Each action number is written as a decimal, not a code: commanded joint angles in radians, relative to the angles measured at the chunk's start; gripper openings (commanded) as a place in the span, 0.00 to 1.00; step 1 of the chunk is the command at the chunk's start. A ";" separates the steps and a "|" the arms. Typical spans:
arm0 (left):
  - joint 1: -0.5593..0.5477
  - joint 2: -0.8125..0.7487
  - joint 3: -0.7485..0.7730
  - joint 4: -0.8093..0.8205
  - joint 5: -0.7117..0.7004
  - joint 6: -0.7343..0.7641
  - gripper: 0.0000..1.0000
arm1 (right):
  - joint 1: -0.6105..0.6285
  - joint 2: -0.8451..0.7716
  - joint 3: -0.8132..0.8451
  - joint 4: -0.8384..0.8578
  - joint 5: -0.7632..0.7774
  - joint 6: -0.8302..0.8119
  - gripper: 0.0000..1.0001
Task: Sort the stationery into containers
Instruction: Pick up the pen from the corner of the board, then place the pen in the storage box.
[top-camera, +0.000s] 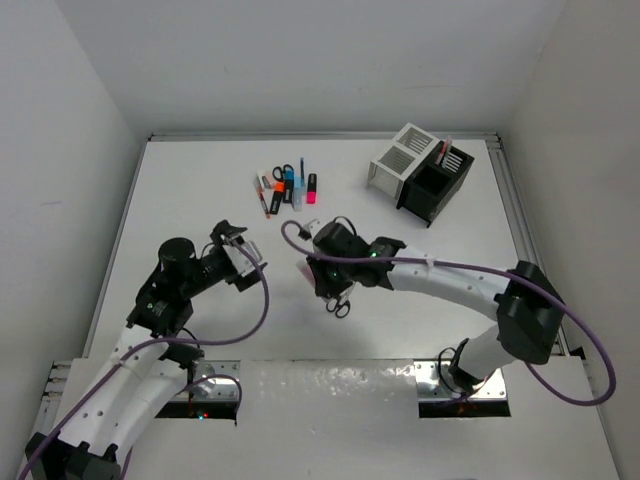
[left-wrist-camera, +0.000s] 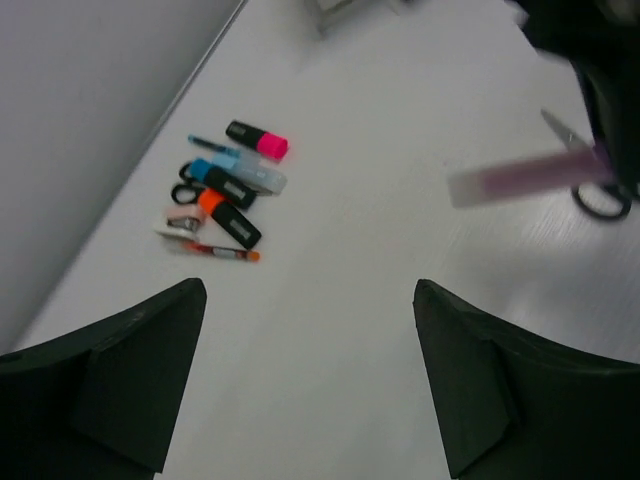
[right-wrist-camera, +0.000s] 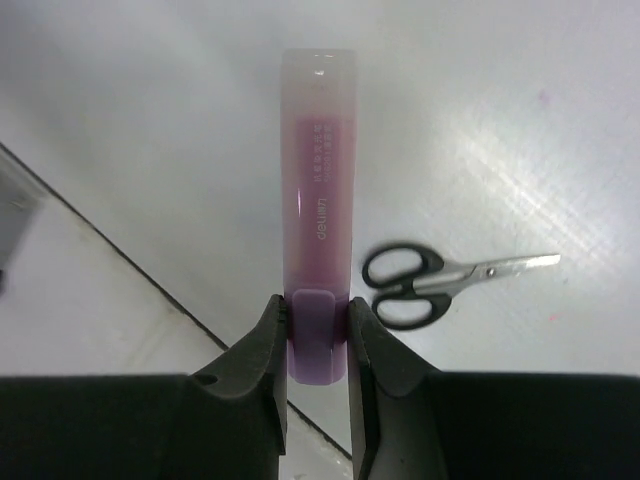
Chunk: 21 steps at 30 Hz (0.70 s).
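Observation:
My right gripper (right-wrist-camera: 318, 320) is shut on the end of a lilac bar (right-wrist-camera: 318, 200), holding it above the table; the bar also shows blurred in the left wrist view (left-wrist-camera: 525, 178). A pair of black-handled scissors (right-wrist-camera: 440, 280) lies on the table just beside it (top-camera: 338, 304). More stationery lies in a cluster (top-camera: 286, 188) at the back: a pink marker (left-wrist-camera: 258, 140), a blue one (left-wrist-camera: 240, 176), an orange-and-black one (left-wrist-camera: 228, 214), a red pen (left-wrist-camera: 215, 250). The white container (top-camera: 396, 160) and the black container (top-camera: 438, 182) stand side by side at the back right. My left gripper (left-wrist-camera: 310, 330) is open and holds nothing.
White walls close in the table on the left, back and right. A pink pen stands in the black container. The right arm (top-camera: 450, 275) stretches across the middle of the table.

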 joint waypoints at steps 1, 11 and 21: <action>-0.003 0.004 0.001 -0.071 0.218 0.485 0.85 | -0.032 -0.047 0.095 -0.021 -0.085 -0.024 0.00; -0.049 0.082 0.001 -0.093 0.229 0.926 0.90 | -0.040 -0.027 0.221 0.007 -0.142 0.018 0.00; -0.066 0.076 -0.035 -0.025 0.228 1.044 0.89 | -0.041 0.019 0.254 0.056 -0.156 0.045 0.00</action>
